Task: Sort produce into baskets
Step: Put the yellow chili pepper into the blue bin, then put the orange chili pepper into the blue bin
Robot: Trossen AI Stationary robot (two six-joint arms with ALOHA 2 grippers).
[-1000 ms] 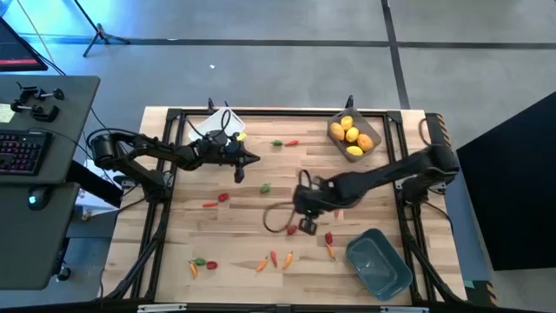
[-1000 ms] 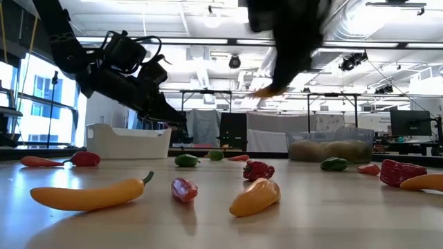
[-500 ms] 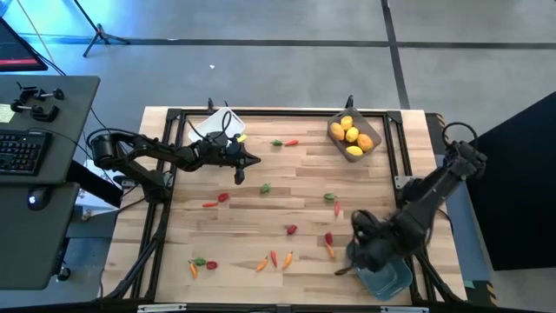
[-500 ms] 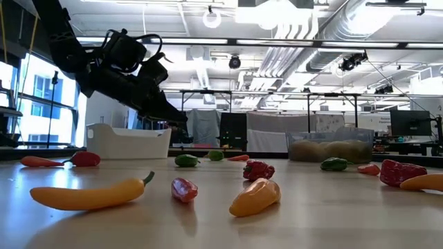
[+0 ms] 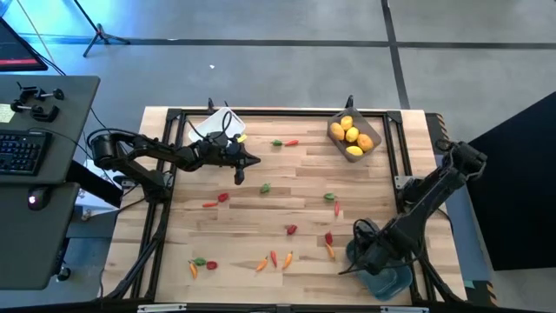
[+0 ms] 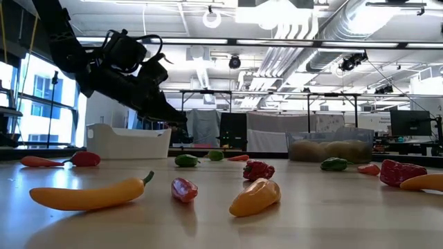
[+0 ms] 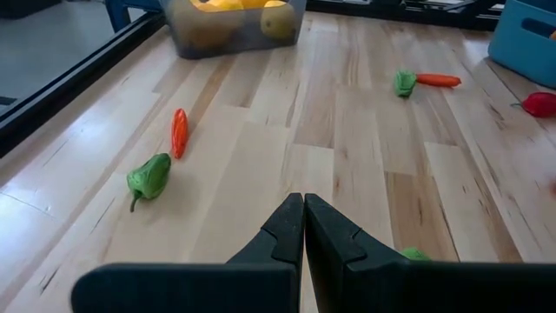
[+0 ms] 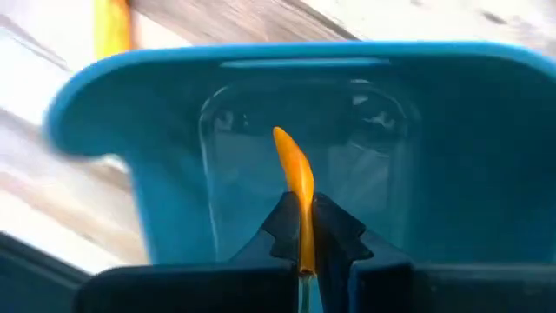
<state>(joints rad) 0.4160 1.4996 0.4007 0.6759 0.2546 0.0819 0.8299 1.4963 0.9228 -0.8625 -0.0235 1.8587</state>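
Orange pepper [image 8: 296, 187] sits clamped between right fingers [image 8: 334, 228], above the blue basket [image 8: 452, 130].

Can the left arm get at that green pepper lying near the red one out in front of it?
Probably yes: the left gripper is shut and empty, and only bare table lies between it and the green pepper.

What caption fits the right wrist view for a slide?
Right tool shut on a thin orange pepper, held above the open blue basket.
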